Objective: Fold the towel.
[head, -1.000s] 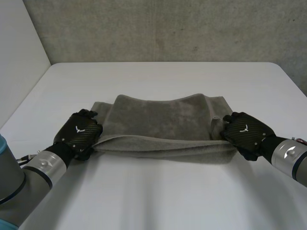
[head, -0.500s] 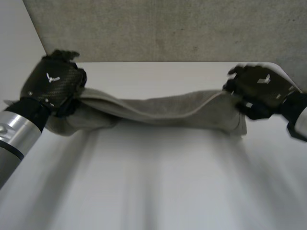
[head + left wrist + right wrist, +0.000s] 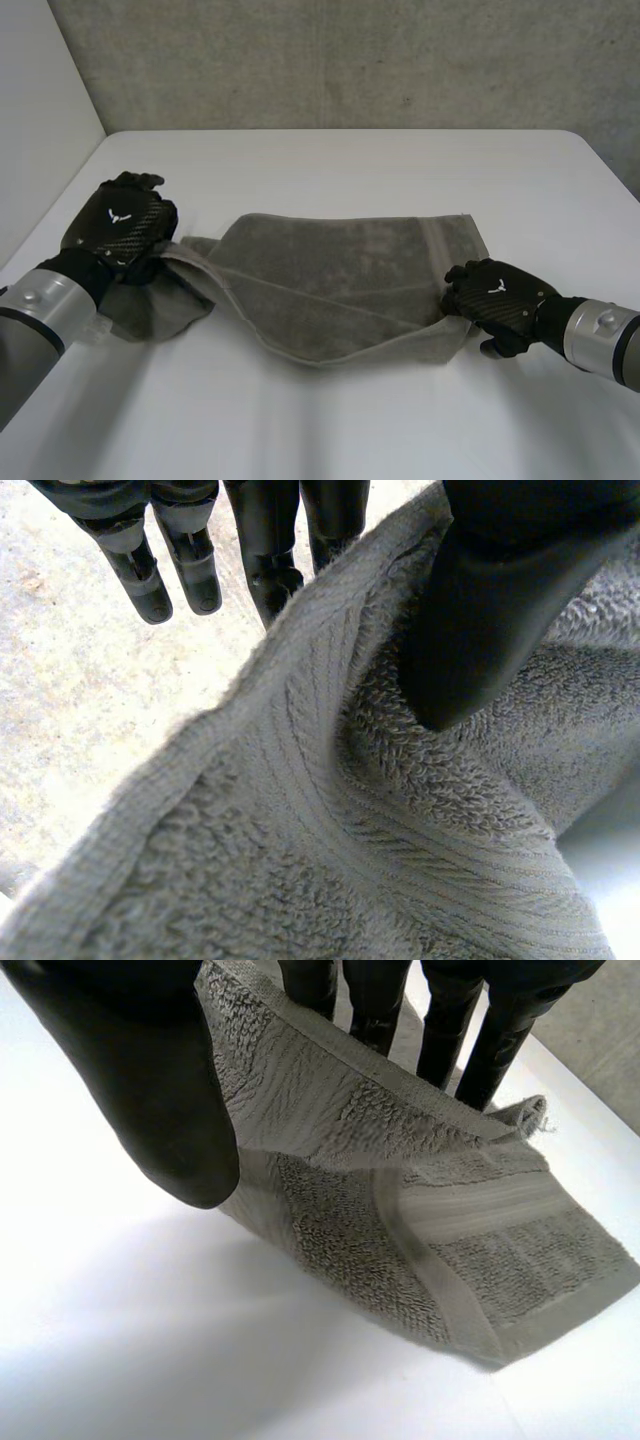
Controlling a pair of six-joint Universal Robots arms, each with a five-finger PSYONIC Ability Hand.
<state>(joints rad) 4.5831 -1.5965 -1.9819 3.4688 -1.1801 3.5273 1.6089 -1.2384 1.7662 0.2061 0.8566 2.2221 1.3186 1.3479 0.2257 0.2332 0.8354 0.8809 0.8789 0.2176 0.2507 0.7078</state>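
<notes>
Towel (image 3: 340,275) lies rumpled on table (image 3: 330,420), stretched between 2 hands, near edge slack.
Left hand (image 3: 118,222): thumb and fingers pinching towel's left end.
Right hand (image 3: 497,298): thumb and fingers open around right near corner, low at table.
Risks: hands seem unlevel, so fold may skew. Shallow pinch could slip and drop corner. Slack middle may bunch.

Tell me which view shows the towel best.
The head view: the grey towel shows whole, from left robot hand to right robot hand. Each wrist view gives a close-up of a towel end: an edge at left, a corner at right.
</notes>
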